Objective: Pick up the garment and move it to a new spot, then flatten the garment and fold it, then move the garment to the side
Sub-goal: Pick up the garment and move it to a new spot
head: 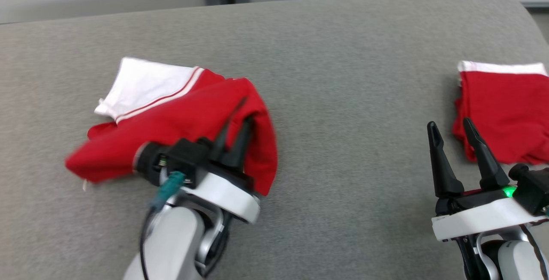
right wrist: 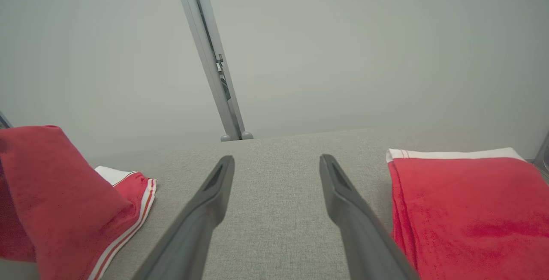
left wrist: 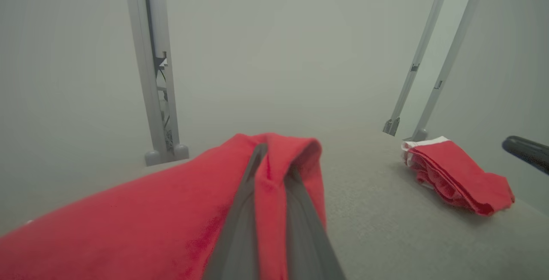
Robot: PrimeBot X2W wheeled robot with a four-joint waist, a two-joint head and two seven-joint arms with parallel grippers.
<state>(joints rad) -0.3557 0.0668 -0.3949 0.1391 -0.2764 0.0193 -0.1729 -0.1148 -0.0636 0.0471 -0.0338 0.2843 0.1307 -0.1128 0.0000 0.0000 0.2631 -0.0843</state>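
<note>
Red fabric with a white band and thin red stripes is what my left hand (head: 245, 110) has hold of. The garment (head: 171, 121) lies bunched at the left centre of the head view on the grey cloth-covered counter (head: 343, 78). Its right edge is lifted and draped over the two dark fingers. In the left wrist view those fingers (left wrist: 240, 211) are pressed together with a fold of red cloth pinched between them, and the cloth rises to a hump at the tips in the middle of the frame. The white part of the garment sits toward the upper left of the head view, resting on the counter.

My right hand (head: 449, 124) is at the lower right of the head view, spread wide and holding nothing. In the right wrist view I see bare grey counter between its two fingers.

At the right edge of the head view lies a folded red piece (head: 506, 112) with a white strip along its far side, just beside the right hand and well apart from the garment. A grey metal post (right wrist: 214, 65) stands beyond the counter's far edge.
</note>
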